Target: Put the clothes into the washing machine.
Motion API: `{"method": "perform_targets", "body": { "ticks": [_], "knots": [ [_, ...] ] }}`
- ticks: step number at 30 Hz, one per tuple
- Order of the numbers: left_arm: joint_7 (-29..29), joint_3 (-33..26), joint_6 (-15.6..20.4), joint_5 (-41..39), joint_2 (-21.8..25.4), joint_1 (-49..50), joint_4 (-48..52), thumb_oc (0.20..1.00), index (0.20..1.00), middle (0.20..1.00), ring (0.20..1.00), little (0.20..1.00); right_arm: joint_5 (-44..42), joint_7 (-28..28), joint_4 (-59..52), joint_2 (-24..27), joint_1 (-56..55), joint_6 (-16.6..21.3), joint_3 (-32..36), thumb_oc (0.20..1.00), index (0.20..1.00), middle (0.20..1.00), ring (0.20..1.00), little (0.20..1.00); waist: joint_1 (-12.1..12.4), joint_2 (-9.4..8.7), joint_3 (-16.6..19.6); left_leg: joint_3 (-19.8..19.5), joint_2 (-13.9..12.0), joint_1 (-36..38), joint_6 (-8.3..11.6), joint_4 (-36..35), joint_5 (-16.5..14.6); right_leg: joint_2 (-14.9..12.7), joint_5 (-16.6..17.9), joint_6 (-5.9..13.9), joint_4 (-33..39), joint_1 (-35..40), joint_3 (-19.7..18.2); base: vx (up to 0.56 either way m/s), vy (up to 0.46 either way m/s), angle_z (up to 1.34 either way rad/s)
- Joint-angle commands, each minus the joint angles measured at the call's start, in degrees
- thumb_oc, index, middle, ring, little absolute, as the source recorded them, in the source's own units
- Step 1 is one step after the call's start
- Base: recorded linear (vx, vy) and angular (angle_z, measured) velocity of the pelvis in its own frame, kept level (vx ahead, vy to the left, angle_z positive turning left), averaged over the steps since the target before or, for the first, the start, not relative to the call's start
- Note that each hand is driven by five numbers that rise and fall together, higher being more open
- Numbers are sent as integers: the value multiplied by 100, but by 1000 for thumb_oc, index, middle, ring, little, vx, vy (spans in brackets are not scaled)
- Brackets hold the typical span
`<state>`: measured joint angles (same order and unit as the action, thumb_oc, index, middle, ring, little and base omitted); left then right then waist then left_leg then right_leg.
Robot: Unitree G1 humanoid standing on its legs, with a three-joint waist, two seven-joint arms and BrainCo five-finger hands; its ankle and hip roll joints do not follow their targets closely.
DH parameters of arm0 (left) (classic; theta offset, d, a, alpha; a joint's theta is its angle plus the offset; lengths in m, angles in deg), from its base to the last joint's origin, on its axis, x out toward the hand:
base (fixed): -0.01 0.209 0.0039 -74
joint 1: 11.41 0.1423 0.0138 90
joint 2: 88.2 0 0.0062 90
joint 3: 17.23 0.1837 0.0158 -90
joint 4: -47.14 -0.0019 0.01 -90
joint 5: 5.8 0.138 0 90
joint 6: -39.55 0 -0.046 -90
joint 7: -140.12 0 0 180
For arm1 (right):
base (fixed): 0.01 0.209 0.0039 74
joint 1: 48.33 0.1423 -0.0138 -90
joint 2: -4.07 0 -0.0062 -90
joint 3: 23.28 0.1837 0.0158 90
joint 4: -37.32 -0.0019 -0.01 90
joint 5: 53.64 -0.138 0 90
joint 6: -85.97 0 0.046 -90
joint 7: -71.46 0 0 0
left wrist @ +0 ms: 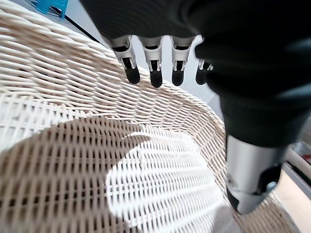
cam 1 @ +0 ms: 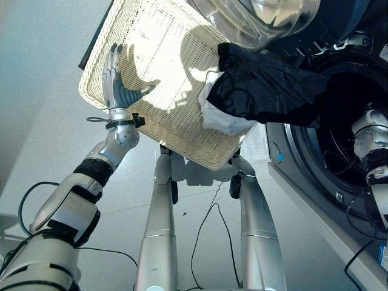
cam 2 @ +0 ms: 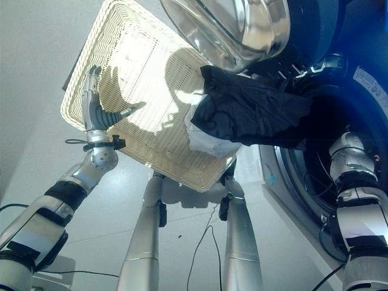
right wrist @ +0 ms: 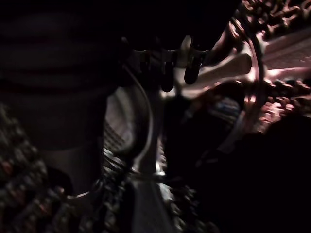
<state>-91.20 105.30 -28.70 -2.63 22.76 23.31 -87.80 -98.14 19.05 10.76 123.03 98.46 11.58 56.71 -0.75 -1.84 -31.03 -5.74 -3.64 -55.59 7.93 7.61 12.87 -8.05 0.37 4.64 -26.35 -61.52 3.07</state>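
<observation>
The left hand hovers over the near-left part of the cream wicker laundry basket, fingers straight and spread, thumb out to the side, holding nothing. The left wrist view confirms it: dark fingertips hang just above the basket's woven wall. The basket's floor is bare where the hand is. Over at the basket's right corner, a black garment lies bunched on top of a white cloth, and the black one drapes across the rim toward the dark drum opening of the washing machine. The round glass door is swung open above. The right arm reaches into the drum; from its wrist view the right hand is in deep shadow, but its fingers are spread and grip nothing.
</observation>
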Motion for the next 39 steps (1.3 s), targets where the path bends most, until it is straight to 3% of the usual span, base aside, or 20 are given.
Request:
{"method": "perform_targets", "body": {
  "ticks": [1, 6, 14, 20, 30, 35, 39],
  "knots": [
    [-236, -224, 104, 84, -267, -124, -104, 1000, 1000, 1000, 1000, 1000, 420, 15, 60, 192, -220, 69, -205, 1000, 1000, 1000, 1000, 1000, -79, 7, 124, 287, 508, -98, -281, 765, -768, 400, 1129, 368, 1336, 326, 353, -10, 51, 0],
    [-353, -337, 89, 160, -360, -63, -43, 1000, 1000, 1000, 1000, 1000, 1348, 66, -450, -219, -614, 71, -303, 1000, 1000, 1000, 1000, 1000, -137, 51, 124, 374, 488, -133, -268, 712, -742, 416, 1120, 358, 1331, 250, 301, -13, 41, -1],
    [-525, -506, 79, 348, -490, 128, 86, 1000, 1000, 1000, 1000, 1000, 1810, 395, -1203, -710, -1222, 76, -427, 1000, 1000, 1000, 1000, 1000, -215, 46, 124, 479, 450, -131, -249, 664, -703, 449, 1091, 332, 1301, 205, 256, -10, 22, -2],
    [-602, -631, 34, 486, -629, 194, 142, 1000, 1000, 1000, 1000, 1000, 2199, 1062, -1797, -1103, -1531, 85, -736, 1000, 1000, 1000, 1000, 1000, -271, 63, 124, 563, 413, -148, -214, 639, -631, 461, 1076, 305, 1274, 154, 201, -9, 34, -3],
    [-613, -697, -49, 565, -723, 226, 205, 1000, 1000, 1000, 1000, 1000, 3806, 1376, -2273, -1216, -1675, 38, -1386, 1000, 1000, 1000, 1000, 1000, -292, 87, 124, 599, 382, -151, -189, 613, -543, 466, 1043, 287, 1234, 149, 186, -2, 9, -1],
    [-597, -699, -20, 558, -742, 222, 160, 1000, 1000, 1000, 1000, 1000, 4352, 1277, -2265, -1198, -1619, -41, -1595, 1000, 1000, 1000, 1000, 1000, -280, 103, 124, 591, 385, -159, -190, 649, -534, 467, 1021, 285, 1185, 138, 192, 0, 0, 0],
    [-520, -611, -22, 498, -754, 39, 55, 1000, 1000, 1000, 1000, 1000, 5076, 1167, -1954, -1040, -1178, -351, -1997, 1000, 1000, 1000, 1000, 1000, -226, 151, 124, 577, 398, -185, -187, 680, -513, 439, 1023, 301, 1165, 124, 217, 0, 0, 0]
  ]
}}
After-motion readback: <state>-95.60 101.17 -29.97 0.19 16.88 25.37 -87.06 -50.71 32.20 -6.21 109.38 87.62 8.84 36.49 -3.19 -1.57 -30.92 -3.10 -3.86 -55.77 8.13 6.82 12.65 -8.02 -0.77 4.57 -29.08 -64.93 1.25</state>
